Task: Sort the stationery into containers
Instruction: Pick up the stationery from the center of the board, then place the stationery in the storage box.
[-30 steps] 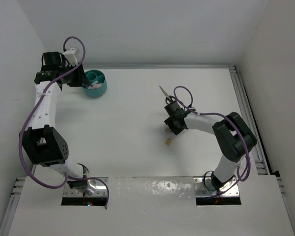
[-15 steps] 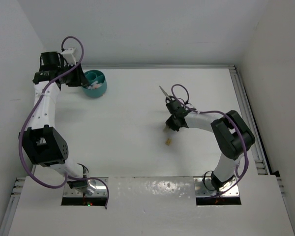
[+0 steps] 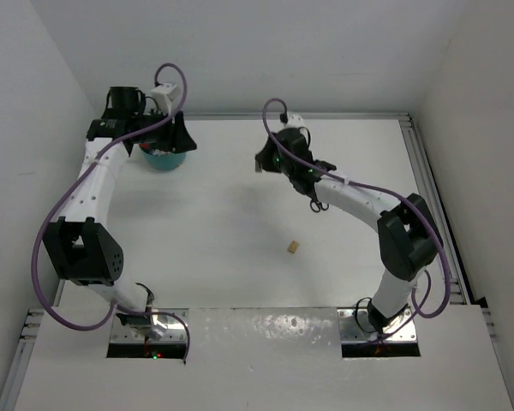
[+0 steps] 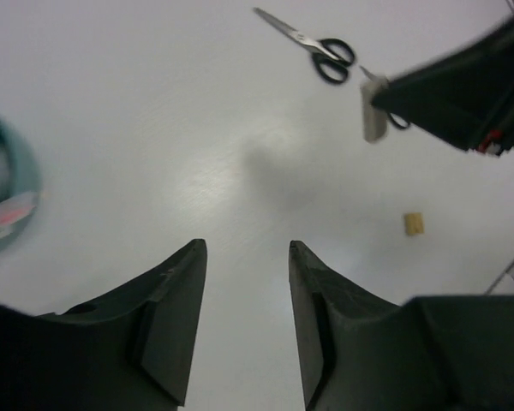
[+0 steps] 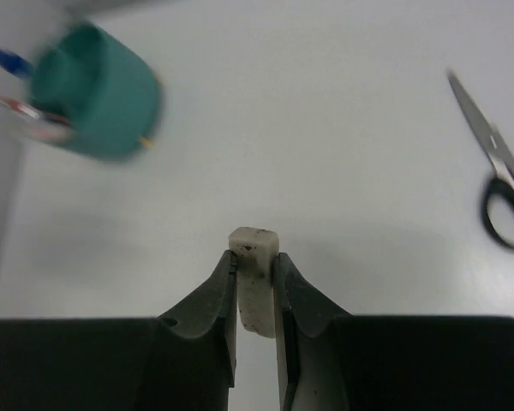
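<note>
Right jaws clamped on white eraser point(image 5: 254, 278), held above table point(image 3: 223, 214). Left jaws apart, empty, beside teal organiser cup point(image 3: 164, 158) (blurred items inside). Tan eraser point(image 3: 292, 247) and scissors point(image 4: 313, 47) lie on table.

Under the left arm point(image 3: 94, 184), the teal cup point(image 3: 163, 159); tan eraser point(image 3: 292, 247) mid-table, well apart.

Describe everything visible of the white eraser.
The white eraser is a small rectangular block, matte and rubbery-looking, with dark smudges near its exposed end. It is pinched on two sides between the right fingers, one end poking past their tips, apparently held clear of the table. Nothing else touches it.
</note>
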